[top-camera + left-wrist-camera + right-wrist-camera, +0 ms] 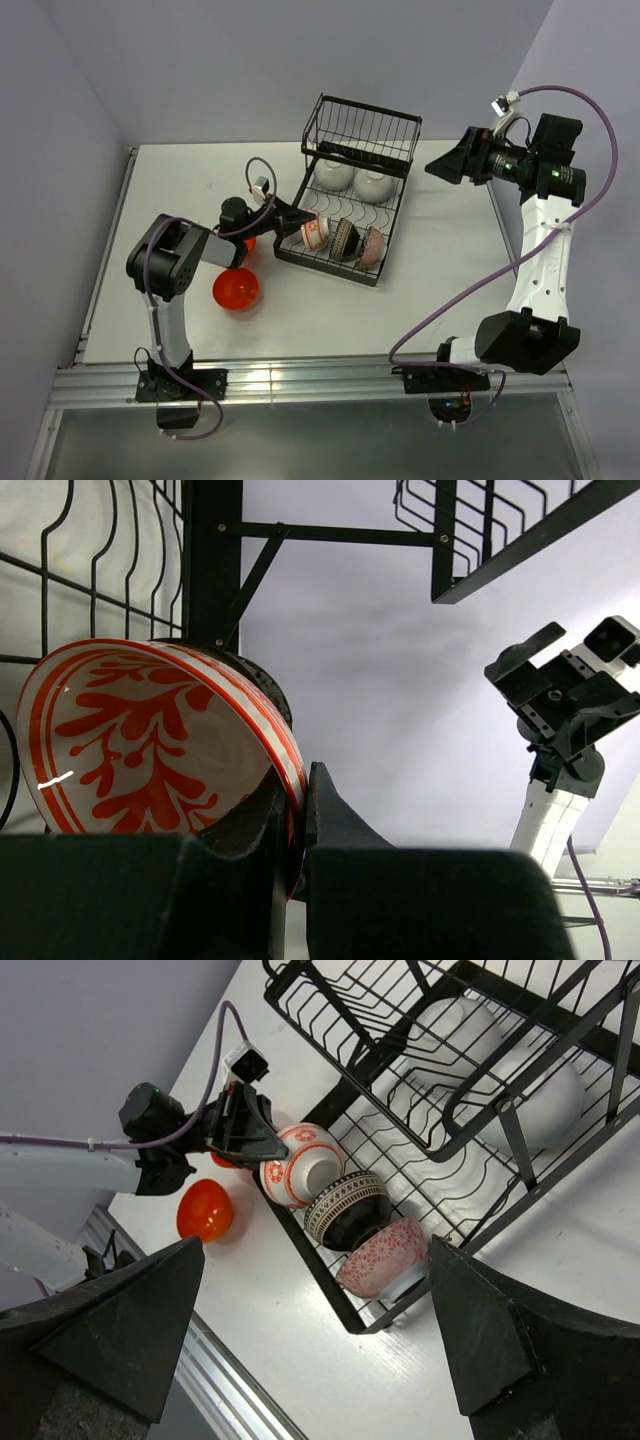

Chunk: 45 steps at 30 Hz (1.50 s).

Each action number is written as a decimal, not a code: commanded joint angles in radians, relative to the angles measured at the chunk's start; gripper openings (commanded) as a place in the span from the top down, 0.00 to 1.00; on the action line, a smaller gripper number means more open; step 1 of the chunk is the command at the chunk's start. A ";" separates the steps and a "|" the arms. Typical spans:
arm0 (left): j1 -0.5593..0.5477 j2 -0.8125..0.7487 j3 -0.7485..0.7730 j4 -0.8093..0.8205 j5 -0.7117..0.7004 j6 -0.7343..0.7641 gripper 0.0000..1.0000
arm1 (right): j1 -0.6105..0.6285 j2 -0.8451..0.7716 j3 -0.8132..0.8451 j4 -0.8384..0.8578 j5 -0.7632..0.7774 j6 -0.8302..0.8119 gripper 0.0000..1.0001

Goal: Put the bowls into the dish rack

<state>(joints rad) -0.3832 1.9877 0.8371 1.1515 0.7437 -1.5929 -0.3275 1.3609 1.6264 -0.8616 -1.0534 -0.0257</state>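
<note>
Far left, on the surface (180, 180): one orange-red bowl (236, 290), loose, open side up, not yet racked. Just behind it, a second orange-red bowl (244, 246), mostly hidden under the left arm. Only a sliver visible, so no telling how it sits.

Next right: left fingers (340, 825) pressed nearly together, pinching the rim of the orange-and-white bowl (150, 740). Bowl tipped on edge at the near-left end of the dish rack (365, 125), lower tray, right against the dark patterned bowl (343, 240). Probably gripped by the rim to stand it upright in the slots like its neighbours. Judged as the placing step, release pending. Right wrist view shows it sits in the wires; lower edge blocked by the fingers in the left wrist view, too small from above.

Same row, further right: pinkish patterned bowl (372, 247), also on edge, last in line. Behind, under the raised basket: left white bowl (333, 175) and right white bowl (373, 183), apparently dome-up, partly screened by wires.

Far right: right fingers (110, 1330) spread wide, nothing between them, hanging above and well apart from the rack. Likely parked there to leave the left arm room. Lower parts of both fingers cut off by the frame edge.
</note>
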 commanded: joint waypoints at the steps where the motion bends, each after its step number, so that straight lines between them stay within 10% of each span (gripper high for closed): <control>1: -0.016 0.003 0.025 0.085 -0.009 -0.018 0.99 | 0.002 -0.014 0.000 0.007 0.000 -0.019 0.00; 16: -0.017 0.056 0.072 0.005 -0.006 0.031 0.99 | 0.001 -0.006 0.004 -0.005 -0.003 -0.029 0.00; 24: -0.020 0.011 0.096 -0.097 -0.010 0.132 0.63 | 0.002 0.000 0.029 -0.036 0.010 -0.048 0.00; 45: 0.033 -0.367 0.132 -0.643 -0.010 0.493 0.48 | 0.002 -0.023 0.056 -0.109 0.065 -0.131 0.00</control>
<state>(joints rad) -0.3859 1.7180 0.9237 0.6548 0.7174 -1.2118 -0.3275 1.3609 1.6356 -0.9516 -1.0122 -0.1207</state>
